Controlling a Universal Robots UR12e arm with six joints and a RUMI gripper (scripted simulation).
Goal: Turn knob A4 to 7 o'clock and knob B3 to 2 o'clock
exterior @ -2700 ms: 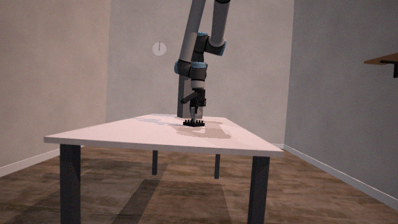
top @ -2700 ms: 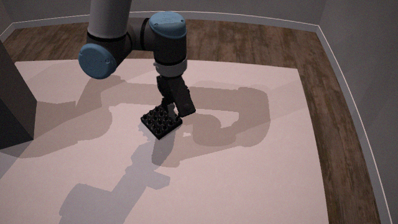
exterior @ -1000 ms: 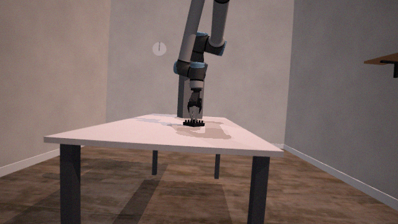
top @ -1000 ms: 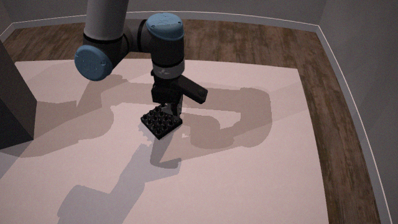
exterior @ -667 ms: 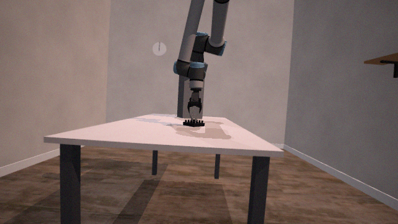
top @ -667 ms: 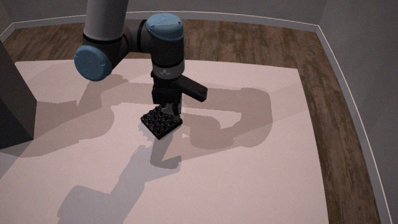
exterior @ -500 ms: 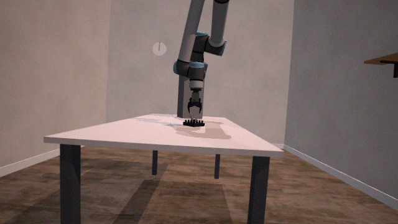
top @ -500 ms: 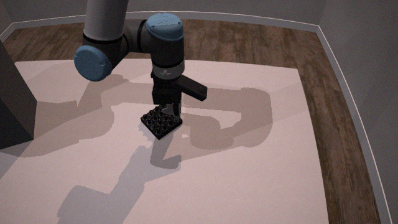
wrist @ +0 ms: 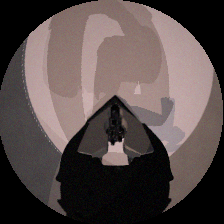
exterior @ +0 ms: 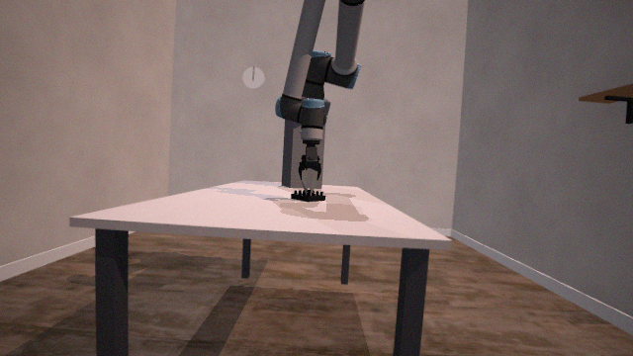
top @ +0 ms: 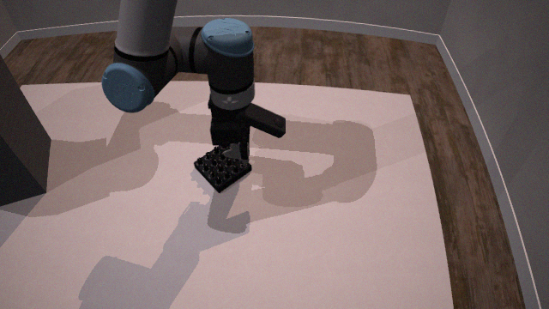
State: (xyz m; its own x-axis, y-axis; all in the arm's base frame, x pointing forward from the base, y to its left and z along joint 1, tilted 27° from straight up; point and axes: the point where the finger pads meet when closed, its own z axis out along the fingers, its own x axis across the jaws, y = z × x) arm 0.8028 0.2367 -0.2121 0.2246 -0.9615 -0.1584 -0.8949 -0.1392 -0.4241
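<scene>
The black knob box (top: 220, 172) (exterior: 308, 196) lies on the white table (top: 309, 240) (exterior: 218, 213), turned like a diamond in the top view. Its small dark knobs stand in rows on top; I cannot read their marks. My gripper (top: 236, 154) (exterior: 309, 187) (wrist: 114, 107) points straight down over the box's far right part. Its fingers are shut on one knob (wrist: 114, 123), which shows as a dark stub between the jaws in the wrist view. I cannot tell which knob it is. The socket side is not visible.
A tall dark block (top: 17, 137) stands at the table's left edge. The arm's base column (exterior: 292, 158) rises behind the box. The table's edges drop to a wooden floor (top: 455, 142).
</scene>
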